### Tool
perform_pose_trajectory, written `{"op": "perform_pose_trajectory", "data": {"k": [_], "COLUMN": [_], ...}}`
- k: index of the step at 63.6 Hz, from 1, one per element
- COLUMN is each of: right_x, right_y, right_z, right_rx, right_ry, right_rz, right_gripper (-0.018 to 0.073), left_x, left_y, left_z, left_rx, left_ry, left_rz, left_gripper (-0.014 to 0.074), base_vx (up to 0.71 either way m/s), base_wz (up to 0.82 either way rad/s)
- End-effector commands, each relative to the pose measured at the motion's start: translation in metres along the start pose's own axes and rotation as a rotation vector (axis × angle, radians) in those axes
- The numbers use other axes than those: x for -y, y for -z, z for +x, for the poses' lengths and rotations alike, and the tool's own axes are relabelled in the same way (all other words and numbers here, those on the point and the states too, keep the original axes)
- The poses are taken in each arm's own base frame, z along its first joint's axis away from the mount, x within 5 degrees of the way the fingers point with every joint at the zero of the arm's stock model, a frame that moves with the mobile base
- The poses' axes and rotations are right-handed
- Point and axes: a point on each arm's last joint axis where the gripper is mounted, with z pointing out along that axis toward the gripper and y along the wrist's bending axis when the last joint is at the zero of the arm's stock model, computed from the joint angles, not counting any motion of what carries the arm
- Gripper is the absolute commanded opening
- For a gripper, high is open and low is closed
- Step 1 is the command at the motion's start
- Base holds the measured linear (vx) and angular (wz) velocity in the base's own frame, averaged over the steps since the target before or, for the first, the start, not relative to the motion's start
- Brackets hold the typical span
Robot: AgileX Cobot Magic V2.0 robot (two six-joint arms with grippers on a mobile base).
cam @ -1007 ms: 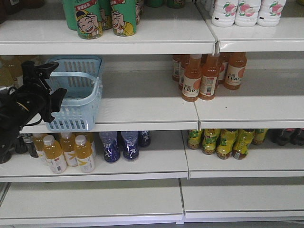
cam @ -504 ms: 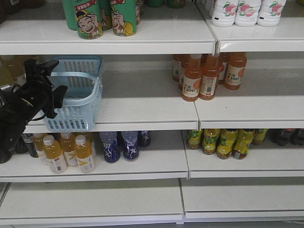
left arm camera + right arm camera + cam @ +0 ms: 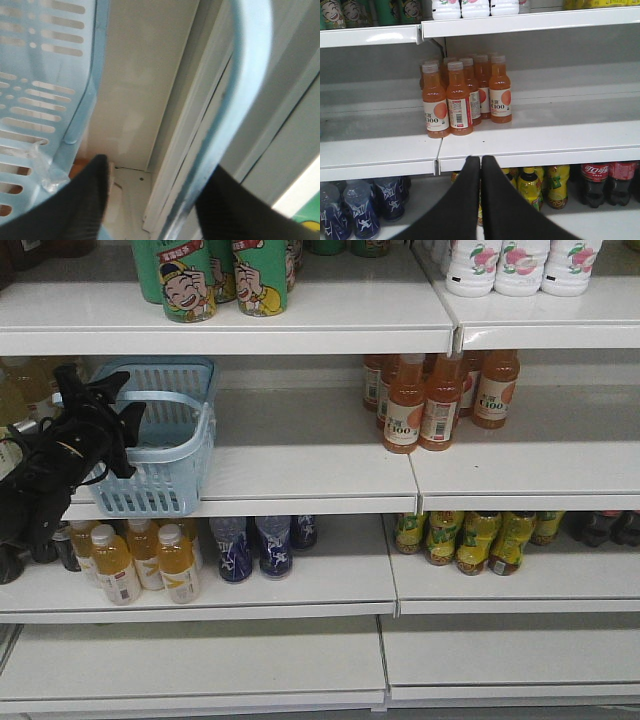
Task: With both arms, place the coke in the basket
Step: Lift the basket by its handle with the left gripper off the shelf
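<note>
**Desk:** Where is the left arm?

**Me:** My left arm (image 3: 45,475) rises from the frame's left edge to the middle shelf (image 3: 300,460). My left gripper (image 3: 108,405) is at the near-left corner of the pale blue basket (image 3: 150,490), by its swing handle (image 3: 170,397).

**Desk:** Holding it?

**Me:** The wrist camera shows what the front view cannot. My two black fingers (image 3: 75,205) stand wide apart, and the handle runs down between them, close to the right-hand one. I cannot tell whether it touches. The slotted basket wall fills the left.

**Desk:** And the right?

**Me:** The front view does not show it. From its own camera, my right gripper (image 3: 481,165) has its fingers pressed tip to tip with nothing between them. It is level with the front edge of the shelf bearing the orange bottles (image 3: 465,95).

**Desk:** The coke?

**Me:** The coke (image 3: 595,182), with red labels and dark cola, stands on the shelf below. It is at lower right, beside yellow-green bottles (image 3: 540,187) and well apart from the basket. In the front view that far corner is too dim to read.

**Desk:** The setting?

**Me:** White store shelving. Green cartoon-face cans (image 3: 210,280) and white bottles (image 3: 520,265) are on the top shelf. Yellow juice bottles (image 3: 140,565) and blue bottles (image 3: 255,545) stand under the basket.
</note>
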Motion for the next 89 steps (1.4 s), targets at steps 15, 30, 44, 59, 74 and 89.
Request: {"op": "perform_pose_trajectory", "data": {"k": [15, 30, 44, 59, 74, 89], "right_x": [0.0, 0.0, 0.0, 0.0, 0.0, 0.0], "right_y": [0.001, 0.001, 0.001, 0.001, 0.001, 0.001], "right_z": [-0.003, -0.003, -0.003, -0.003, -0.003, -0.003], "right_rx": [0.078, 0.078, 0.078, 0.078, 0.078, 0.078], "right_ry": [0.006, 0.006, 0.006, 0.006, 0.006, 0.006], "right_rz": [-0.002, -0.002, -0.002, -0.002, -0.002, -0.002], "right_gripper": [-0.0009, -0.0009, -0.0009, -0.0009, -0.0009, -0.0009], "left_x": [0.043, 0.015, 0.02, 0.053, 0.05, 0.031], "left_y": [0.018, 0.052, 0.072, 0.1, 0.133, 0.148], "left_z": [0.006, 0.017, 0.049, 0.09, 0.125, 0.161], "left_rx": [-0.106, -0.246, -0.524, -0.765, -0.907, -1.124], "left_ry": [-0.064, -0.105, -0.301, -0.444, -0.439, -0.445], "left_rz": [0.335, 0.235, 0.169, 0.199, 0.162, 0.095], "left_gripper": [-0.0009, -0.0008, -0.0008, -0.0008, -0.0008, -0.0008], "base_vx": [0.0, 0.0, 0.0, 0.0, 0.0, 0.0], "base_wz": [0.0, 0.0, 0.0, 0.0, 0.0, 0.0]}}
